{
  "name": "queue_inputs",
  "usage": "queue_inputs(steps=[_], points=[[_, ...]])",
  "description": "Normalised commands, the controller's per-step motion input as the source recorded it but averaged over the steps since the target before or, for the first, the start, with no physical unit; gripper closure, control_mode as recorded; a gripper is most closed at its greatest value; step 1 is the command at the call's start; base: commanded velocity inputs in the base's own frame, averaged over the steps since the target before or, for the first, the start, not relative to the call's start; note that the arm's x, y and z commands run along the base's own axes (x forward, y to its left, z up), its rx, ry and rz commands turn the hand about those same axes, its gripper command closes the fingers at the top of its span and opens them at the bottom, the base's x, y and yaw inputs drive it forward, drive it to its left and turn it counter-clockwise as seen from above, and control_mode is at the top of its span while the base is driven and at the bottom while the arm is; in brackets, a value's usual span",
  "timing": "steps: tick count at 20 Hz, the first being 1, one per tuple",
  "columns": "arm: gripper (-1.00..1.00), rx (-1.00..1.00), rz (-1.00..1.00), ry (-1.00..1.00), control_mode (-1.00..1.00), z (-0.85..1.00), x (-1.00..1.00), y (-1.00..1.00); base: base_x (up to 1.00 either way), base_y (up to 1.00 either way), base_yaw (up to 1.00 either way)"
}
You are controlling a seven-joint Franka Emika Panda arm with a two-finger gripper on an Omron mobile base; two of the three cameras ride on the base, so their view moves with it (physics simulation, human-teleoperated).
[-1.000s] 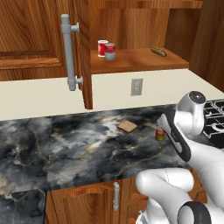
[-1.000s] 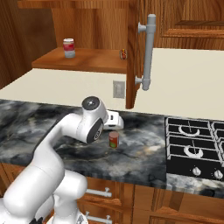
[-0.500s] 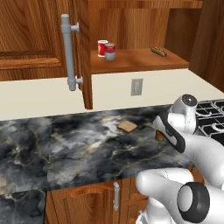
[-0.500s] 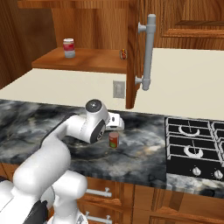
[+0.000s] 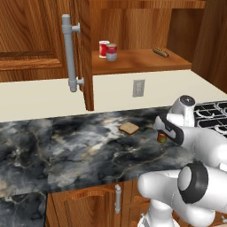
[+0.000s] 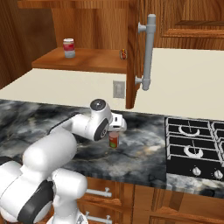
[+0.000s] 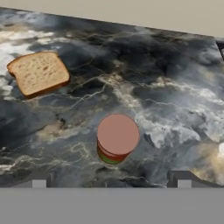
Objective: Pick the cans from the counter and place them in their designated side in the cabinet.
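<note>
The gripper [image 7: 111, 181] hangs low over the counter [image 5: 80, 150] with its two fingers [image 7: 39, 180] spread wide apart and nothing between them. Just beyond the fingertips, a red can with a green label [image 7: 117, 139] stands upright on the dark marbled stone, seen almost from above in the hand view; the fingers do not touch it. In the right base view the same can [image 6: 113, 140] stands just below the white wrist, and in the left base view it peeks out beside the arm [image 5: 162, 138]. A slice of bread [image 7: 38, 73] lies flat on the counter, off to one side of the can and apart from it. Up in the open cabinet [image 5: 137, 62], a pale can with a red band [image 5: 111, 52] stands on the shelf touching or nearly touching a bright red can [image 5: 103, 48] (which one is nearer is hard to tell). A small hot dog [image 5: 160, 52] lies further along the same shelf
</note>
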Motion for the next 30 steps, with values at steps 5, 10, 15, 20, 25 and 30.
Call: queue_inputs(steps=[5,10,15,20,25,30], points=[[-1.0,0.0,0.0,0.0,-1.0,-0.3,0.08,-0.07,0.0,0.0,0.0],[-1.0,0.0,0.0,0.0,-1.0,-0.27,0.17,0.0,0.0,0.0,0.0],[-1.0,0.0,0.0,0.0,-1.0,-0.2,0.29,0.0,0.0,0.0,0.0],[-1.0,0.0,0.0,0.0,-1.0,-0.2,0.27,0.0,0.0,0.0,0.0],[-1.0,0.0,0.0,0.0,-1.0,-0.21,0.26,-0.01,0.0,0.0,0.0],[-1.0,0.0,0.0,0.0,-1.0,-0.21,0.26,-0.04,0.0,0.0,0.0]])
